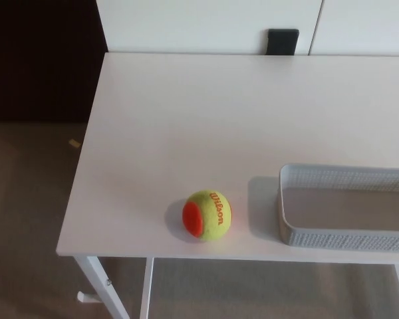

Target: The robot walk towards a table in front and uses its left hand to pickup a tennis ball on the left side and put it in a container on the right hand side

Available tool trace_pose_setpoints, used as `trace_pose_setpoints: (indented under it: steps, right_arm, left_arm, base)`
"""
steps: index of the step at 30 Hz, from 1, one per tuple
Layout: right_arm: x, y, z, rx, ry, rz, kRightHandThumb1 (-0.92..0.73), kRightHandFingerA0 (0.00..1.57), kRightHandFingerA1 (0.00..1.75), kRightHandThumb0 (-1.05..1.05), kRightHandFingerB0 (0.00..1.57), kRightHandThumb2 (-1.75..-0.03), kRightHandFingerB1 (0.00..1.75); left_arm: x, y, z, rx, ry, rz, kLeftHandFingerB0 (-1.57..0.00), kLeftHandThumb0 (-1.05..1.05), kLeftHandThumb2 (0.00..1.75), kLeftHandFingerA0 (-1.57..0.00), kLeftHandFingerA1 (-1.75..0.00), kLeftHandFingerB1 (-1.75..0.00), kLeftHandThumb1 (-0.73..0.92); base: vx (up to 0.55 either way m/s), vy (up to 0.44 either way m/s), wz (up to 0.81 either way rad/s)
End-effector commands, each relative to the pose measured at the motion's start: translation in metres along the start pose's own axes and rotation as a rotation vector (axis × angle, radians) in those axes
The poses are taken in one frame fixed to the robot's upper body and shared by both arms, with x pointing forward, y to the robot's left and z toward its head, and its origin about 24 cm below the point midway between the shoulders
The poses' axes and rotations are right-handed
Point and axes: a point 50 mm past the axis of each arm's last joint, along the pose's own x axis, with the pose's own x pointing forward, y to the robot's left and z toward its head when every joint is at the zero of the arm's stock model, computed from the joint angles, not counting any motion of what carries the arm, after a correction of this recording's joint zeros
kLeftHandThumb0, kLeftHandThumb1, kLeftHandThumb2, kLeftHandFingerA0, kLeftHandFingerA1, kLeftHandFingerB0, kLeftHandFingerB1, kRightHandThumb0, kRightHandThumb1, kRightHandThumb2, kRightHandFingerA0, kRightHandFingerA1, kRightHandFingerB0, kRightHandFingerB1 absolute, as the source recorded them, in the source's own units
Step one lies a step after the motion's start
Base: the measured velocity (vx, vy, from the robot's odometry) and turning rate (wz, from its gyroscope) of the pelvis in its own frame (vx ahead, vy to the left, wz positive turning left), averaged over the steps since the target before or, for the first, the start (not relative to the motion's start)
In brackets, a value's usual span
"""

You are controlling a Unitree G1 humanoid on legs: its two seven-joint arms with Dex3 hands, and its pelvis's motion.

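Note:
A yellow and orange tennis ball [207,214] with red lettering rests on the white table [206,119], close to the front edge and left of centre. To its right stands a grey mesh container [289,222], cut off by the picture's right edge; what shows of its inside holds nothing. Neither of my hands nor any arm shows in the head view.
The table's left edge runs from the picture's upper left down to the front left corner, with its white legs [103,289] below. Beige carpet lies to the left. White panels and a small black object [282,41] stand behind the table.

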Motion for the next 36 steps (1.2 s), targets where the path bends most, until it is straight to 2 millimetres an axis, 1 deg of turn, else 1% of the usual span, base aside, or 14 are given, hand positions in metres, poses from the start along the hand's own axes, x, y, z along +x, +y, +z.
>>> trace_pose_setpoints:
  steps: [1,4,5,8,12,13,16,20,21,26,28,32,33,36]
  right_arm:
    - [-0.005,0.000,-0.005,-0.022,0.009,-0.009,-0.70,0.25,0.38,-0.53,0.19,-0.61,0.31]
    - [-0.003,-0.002,-0.003,-0.031,0.011,-0.019,-0.70,0.27,0.39,-0.53,0.21,-0.61,0.32]
    - [-0.002,-0.003,-0.002,-0.048,0.015,-0.018,-0.52,0.09,0.51,-0.29,0.08,-1.03,0.50]
    - [0.001,-0.001,0.000,-0.031,0.014,-0.015,-0.62,0.22,0.42,-0.55,0.18,-0.76,0.39]
    - [0.005,-0.001,0.004,-0.017,0.008,-0.013,-0.51,0.10,0.52,-0.30,0.08,-1.03,0.50]
    - [0.005,-0.001,0.004,-0.021,0.003,-0.014,-0.70,0.25,0.38,-0.52,0.19,-0.61,0.31]
    - [0.005,-0.001,0.006,-0.018,-0.009,-0.016,-0.70,0.26,0.37,-0.49,0.20,-0.60,0.31]
    - [0.004,0.001,0.006,0.000,-0.011,-0.002,-0.63,0.21,0.42,-0.54,0.18,-0.74,0.38]
    - [0.004,0.002,0.006,-0.001,-0.014,0.000,-0.52,0.10,0.52,-0.29,0.08,-1.03,0.50]
    - [0.005,0.004,0.008,-0.010,-0.025,0.000,-0.63,0.21,0.42,-0.54,0.18,-0.74,0.38]
    - [0.005,0.004,0.009,-0.007,-0.028,0.004,-0.53,0.09,0.51,-0.29,0.08,-1.04,0.50]
    - [0.006,0.003,0.013,-0.002,-0.040,0.006,-0.53,0.09,0.51,-0.29,0.07,-1.04,0.50]
    - [0.007,0.003,0.014,0.001,-0.041,-0.002,-0.69,0.27,0.37,-0.50,0.19,-0.60,0.31]
    - [0.007,0.002,0.017,-0.009,-0.043,-0.010,-0.69,0.26,0.37,-0.50,0.20,-0.60,0.31]
  left_arm:
    - [-0.006,0.061,0.032,-0.482,-0.237,0.295,-0.06,-0.52,0.63,-0.10,-0.30,-0.17,0.55]
    - [-0.025,0.097,0.103,-0.546,-0.561,0.348,0.00,-0.24,0.72,0.00,-0.28,-0.18,0.47]
    - [-0.036,0.103,0.134,-0.523,-0.703,0.338,0.00,-0.42,0.76,0.00,-0.29,-0.32,0.36]
    - [-0.067,0.104,0.211,-0.363,-1.019,0.271,0.00,-0.44,0.75,0.00,-0.28,-0.27,0.33]
    - [-0.098,0.078,0.277,-0.187,-1.244,0.135,0.00,-0.50,0.73,0.00,-0.24,-0.18,0.31]
    - [-0.102,0.067,0.292,-0.135,-1.302,0.081,0.00,-0.53,0.68,0.00,-0.21,-0.09,0.29]
    - [-0.104,0.028,0.320,0.029,-1.366,-0.009,0.00,-0.56,0.74,-0.01,-0.32,-0.13,0.33]
    - [-0.095,-0.017,0.326,0.130,-1.342,-0.113,0.00,-0.48,0.77,-0.06,-0.49,-0.34,0.29]
    - [-0.092,-0.031,0.326,0.174,-1.330,-0.150,-0.02,-0.53,0.78,-0.02,-0.44,-0.25,0.32]
    - [-0.078,-0.067,0.325,0.230,-1.253,-0.240,0.00,-0.44,0.76,-0.08,-0.48,-0.39,0.29]
    - [-0.070,-0.083,0.326,0.239,-1.218,-0.266,0.00,-0.31,0.77,-0.03,-0.51,-0.49,0.13]
    - [-0.059,-0.095,0.329,0.267,-1.172,-0.273,-0.06,-0.51,0.62,-0.12,-0.45,-0.32,0.33]
    - [-0.056,-0.097,0.330,0.273,-1.170,-0.271,-0.06,-0.49,0.62,-0.11,-0.45,-0.29,0.32]
    - [-0.049,-0.102,0.331,0.277,-1.137,-0.269,-0.07,-0.50,0.62,-0.09,-0.43,-0.29,0.31]
  base:
    - [0.00,0.000,0.00]
    - [0.00,0.000,0.00]
    - [0.00,0.000,0.00]
    - [0.00,0.000,0.00]
    - [0.00,0.000,0.00]
    - [0.00,0.000,0.00]
    - [0.00,0.000,0.00]
    - [0.00,0.000,0.00]
    - [0.00,0.000,0.00]
    - [0.00,0.000,0.00]
    - [0.00,0.000,0.00]
    - [0.00,0.000,0.00]
    - [0.00,0.000,0.00]
    - [0.00,0.000,0.00]
